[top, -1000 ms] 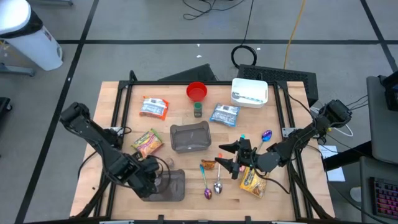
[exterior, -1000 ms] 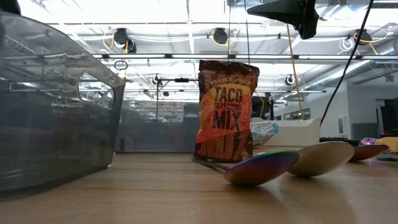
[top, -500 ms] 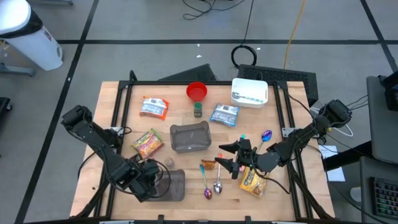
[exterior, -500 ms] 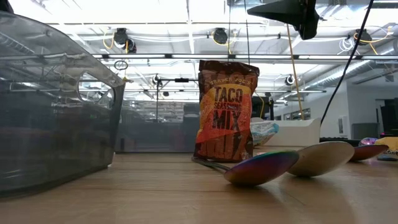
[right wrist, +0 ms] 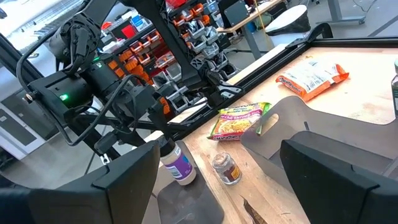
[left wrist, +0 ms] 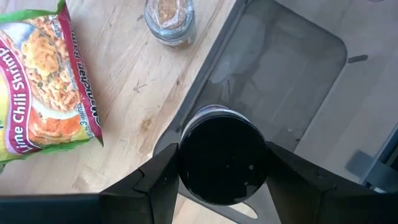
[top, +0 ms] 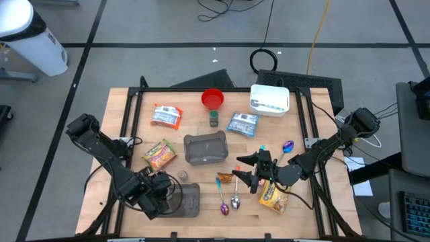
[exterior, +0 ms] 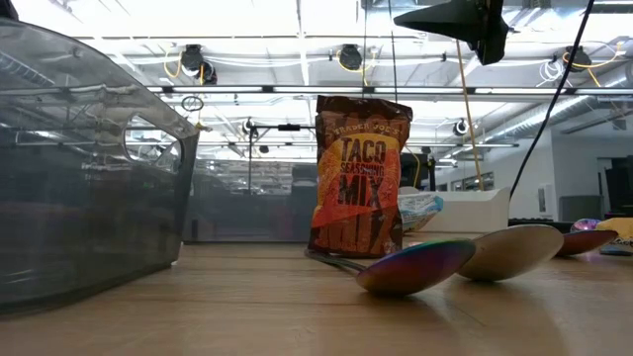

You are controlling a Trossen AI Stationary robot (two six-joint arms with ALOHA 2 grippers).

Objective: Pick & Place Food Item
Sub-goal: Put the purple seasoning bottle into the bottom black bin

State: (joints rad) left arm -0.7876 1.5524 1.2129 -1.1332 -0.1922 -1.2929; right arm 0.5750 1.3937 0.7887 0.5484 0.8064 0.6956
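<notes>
The left pincer [left wrist: 222,180] grips a dark-capped bottle [left wrist: 222,163], purple-labelled in the right wrist view, above the edge of the smoked plastic bin [top: 185,200] at the tabletop's [top: 127,134] front. A small spice jar [left wrist: 169,20] stands just beside the bin. The right pincer [top: 243,169] hovers released near the taco seasoning packet [exterior: 357,178].

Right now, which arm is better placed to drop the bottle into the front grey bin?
Left. Its pincer grips the bottle right above the grey bin's edge; the right pincer hangs open and empty near the spoons, across the table.
</notes>
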